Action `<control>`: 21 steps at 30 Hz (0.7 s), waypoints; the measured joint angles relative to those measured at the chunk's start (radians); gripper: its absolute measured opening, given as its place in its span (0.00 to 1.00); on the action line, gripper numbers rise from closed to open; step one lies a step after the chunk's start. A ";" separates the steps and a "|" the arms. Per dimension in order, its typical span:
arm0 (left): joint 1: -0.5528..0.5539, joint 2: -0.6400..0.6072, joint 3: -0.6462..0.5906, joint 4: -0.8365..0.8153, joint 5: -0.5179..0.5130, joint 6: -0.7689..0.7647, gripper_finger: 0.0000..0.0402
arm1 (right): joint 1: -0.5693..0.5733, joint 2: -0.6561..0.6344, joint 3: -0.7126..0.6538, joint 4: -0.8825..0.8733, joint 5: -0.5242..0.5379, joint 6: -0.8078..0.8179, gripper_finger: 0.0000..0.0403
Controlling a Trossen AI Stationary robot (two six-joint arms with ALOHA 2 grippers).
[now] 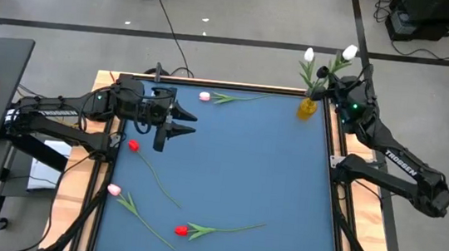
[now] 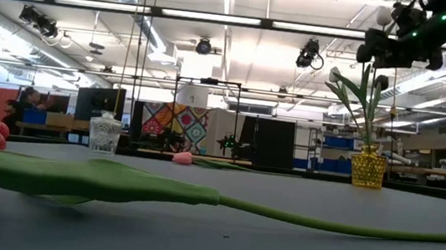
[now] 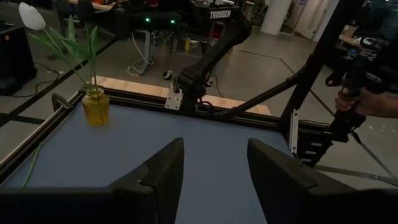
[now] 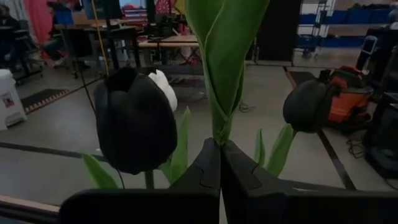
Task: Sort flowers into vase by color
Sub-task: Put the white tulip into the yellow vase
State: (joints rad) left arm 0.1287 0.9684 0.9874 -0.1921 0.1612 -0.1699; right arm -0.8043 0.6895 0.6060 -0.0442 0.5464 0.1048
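Observation:
A yellow vase (image 1: 306, 109) stands at the table's far right corner and holds white tulips (image 1: 309, 55) and black tulips (image 4: 134, 121). My right gripper (image 1: 336, 80) is above the vase, shut on a tulip's green stem (image 4: 221, 124). My left gripper (image 1: 178, 126) is open and empty above the far left of the table. Loose tulips lie flat on the table: a pink one (image 1: 204, 97) at the far edge, a red one (image 1: 133, 144) and a pink one (image 1: 114, 189) at the left, and a red one (image 1: 182, 230) at the near edge. My right gripper pinches the leaf-wrapped stem (image 4: 222, 138) between its two fingers, well above the vase. The fingers are about level, come from the table's near right and lie across the stem. The stem stands upright and runs down toward the vase's mouth (image 2: 369, 152); its head is out of the wrist view.
A clear glass vase (image 2: 105, 134) stands at the table's far left. The table has a raised black frame (image 1: 212, 82). The right arm's base (image 3: 186, 87) stands at the right edge. A person's hand (image 3: 364, 99) shows in the room beyond the table.

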 joint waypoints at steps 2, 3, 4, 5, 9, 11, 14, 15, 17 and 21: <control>0.000 0.000 0.000 0.000 0.000 0.000 0.46 | -0.002 0.002 0.000 -0.020 0.000 0.000 0.02; 0.000 0.000 0.000 0.000 0.000 0.000 0.46 | -0.003 0.004 0.000 -0.031 -0.001 -0.001 0.02; 0.000 0.000 0.000 0.000 0.000 0.000 0.46 | -0.003 0.007 0.000 -0.038 -0.002 0.000 0.02; 0.000 0.000 0.000 0.000 0.000 0.000 0.46 | -0.003 0.010 0.000 -0.045 -0.006 0.002 0.02; 0.000 0.000 0.000 0.000 0.000 0.000 0.46 | -0.003 0.024 0.000 -0.065 -0.014 0.005 0.02; 0.000 0.000 0.000 0.000 0.000 0.000 0.46 | -0.003 0.027 0.000 -0.071 -0.005 -0.006 0.02; 0.000 0.000 0.000 0.000 0.000 0.000 0.46 | -0.003 0.026 0.000 -0.087 -0.001 -0.021 0.04; 0.000 0.000 0.000 0.000 0.000 0.000 0.46 | -0.003 0.026 0.000 -0.093 -0.001 -0.025 0.05; 0.000 0.000 0.000 0.000 0.000 0.000 0.46 | -0.003 0.026 0.000 -0.098 -0.002 -0.026 0.07; 0.000 0.000 0.000 0.000 0.000 0.000 0.46 | -0.003 0.026 0.000 -0.121 -0.007 -0.028 0.12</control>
State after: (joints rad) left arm 0.1287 0.9684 0.9877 -0.1921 0.1612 -0.1699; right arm -0.8070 0.7151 0.6060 -0.1652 0.5391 0.0765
